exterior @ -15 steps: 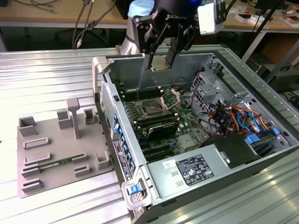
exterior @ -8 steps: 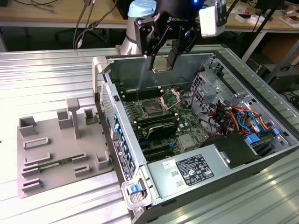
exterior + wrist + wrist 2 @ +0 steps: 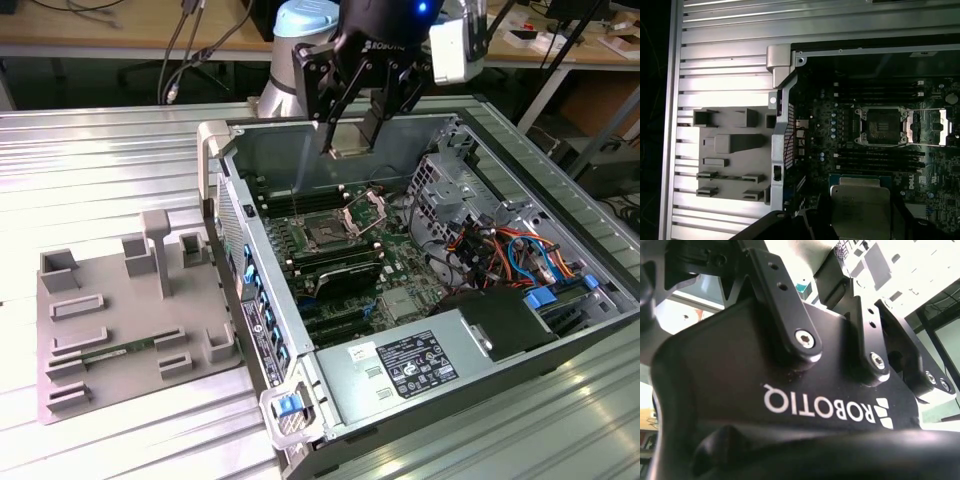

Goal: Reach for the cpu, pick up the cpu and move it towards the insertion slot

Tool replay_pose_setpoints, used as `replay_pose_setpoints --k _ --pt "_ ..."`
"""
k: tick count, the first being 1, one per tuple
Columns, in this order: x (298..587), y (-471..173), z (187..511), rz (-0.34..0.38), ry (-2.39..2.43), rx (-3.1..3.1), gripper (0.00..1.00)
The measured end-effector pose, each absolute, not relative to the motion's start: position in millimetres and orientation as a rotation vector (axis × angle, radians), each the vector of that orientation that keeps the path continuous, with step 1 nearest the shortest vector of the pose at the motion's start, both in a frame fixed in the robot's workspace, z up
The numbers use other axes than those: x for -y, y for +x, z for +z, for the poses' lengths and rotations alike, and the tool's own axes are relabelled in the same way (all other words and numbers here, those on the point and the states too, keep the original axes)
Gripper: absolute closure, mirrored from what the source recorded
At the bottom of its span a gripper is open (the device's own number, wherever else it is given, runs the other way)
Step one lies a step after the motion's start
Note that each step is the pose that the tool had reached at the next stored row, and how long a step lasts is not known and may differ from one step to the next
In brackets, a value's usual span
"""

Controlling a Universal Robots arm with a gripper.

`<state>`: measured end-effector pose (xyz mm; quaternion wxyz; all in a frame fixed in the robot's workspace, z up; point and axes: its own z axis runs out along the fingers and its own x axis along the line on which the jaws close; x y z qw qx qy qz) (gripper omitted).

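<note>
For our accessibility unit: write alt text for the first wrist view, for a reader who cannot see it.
A silver-topped cpu sits close to the camera, gripped by the dark end effector, over an open computer case. Further off on the motherboard, the insertion slot lies open, its plate swung aside; a grey moulded tray rests outside the case.

Silver cpu [image 3: 860,212] aloft; insertion slot [image 3: 883,126] open, dark centre.
</note>
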<state>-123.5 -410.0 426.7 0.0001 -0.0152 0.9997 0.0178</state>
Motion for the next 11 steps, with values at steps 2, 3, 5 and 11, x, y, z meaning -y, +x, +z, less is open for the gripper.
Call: replay_pose_setpoints --k 2,3,5,11 --pt "410.0 -122.5 426.0 0.056 -0.048 -3.14 0.45" --pt "410.0 -121.8 425.5 0.056 -0.048 -3.14 0.45" --pt "410.0 -120.8 424.8 0.056 -0.048 -3.14 0.45" --pt "410.0 -117.5 422.7 0.056 -0.048 -3.14 0.45"
